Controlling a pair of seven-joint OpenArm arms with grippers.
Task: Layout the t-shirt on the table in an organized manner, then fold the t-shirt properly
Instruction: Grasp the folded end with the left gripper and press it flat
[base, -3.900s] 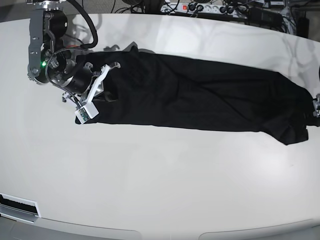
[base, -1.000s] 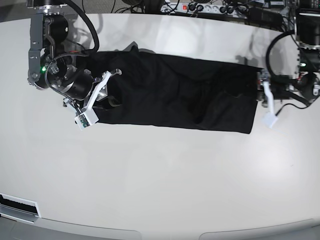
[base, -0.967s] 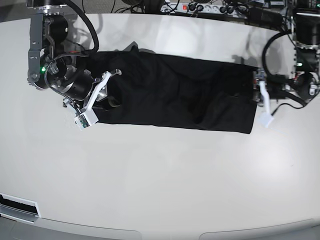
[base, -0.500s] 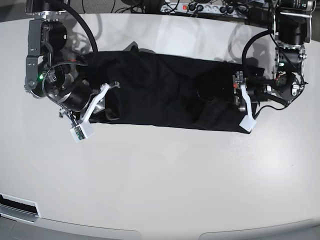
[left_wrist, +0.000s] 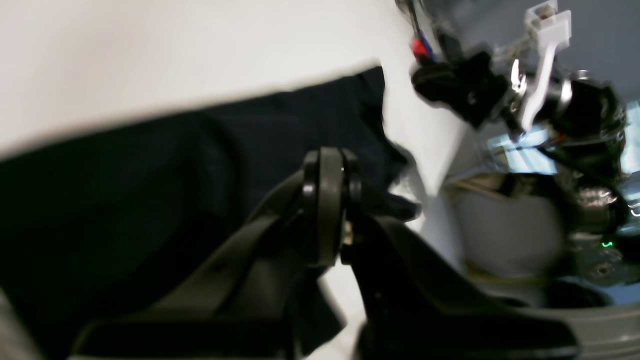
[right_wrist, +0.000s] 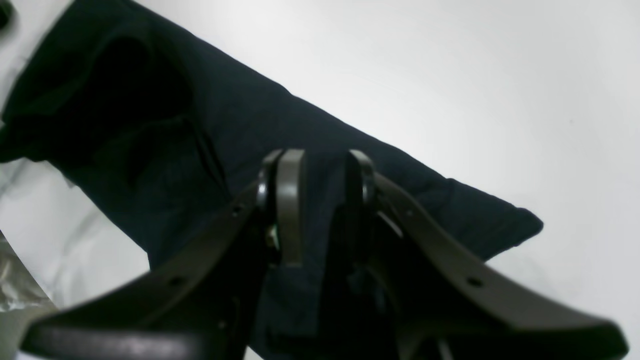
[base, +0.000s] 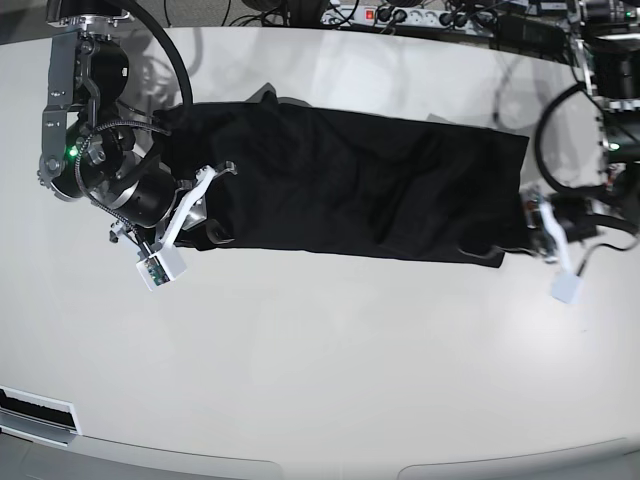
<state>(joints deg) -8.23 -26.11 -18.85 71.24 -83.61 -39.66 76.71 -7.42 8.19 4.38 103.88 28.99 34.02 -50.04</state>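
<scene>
Left claw (base: 531, 232) has pulled back toward the tabletop's (base: 330, 380) right edge.
It's pinched shut at the shirt's (base: 350, 185) hem; right claw (base: 212, 205) hangs part open over the other end: still smoothing.

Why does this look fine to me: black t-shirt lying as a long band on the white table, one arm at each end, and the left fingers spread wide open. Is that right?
Not quite. The left wrist view shows the left fingers pressed together, shut, not spread. The rest holds: the black t-shirt lies as a long band on the white table, an arm at each end.
</scene>
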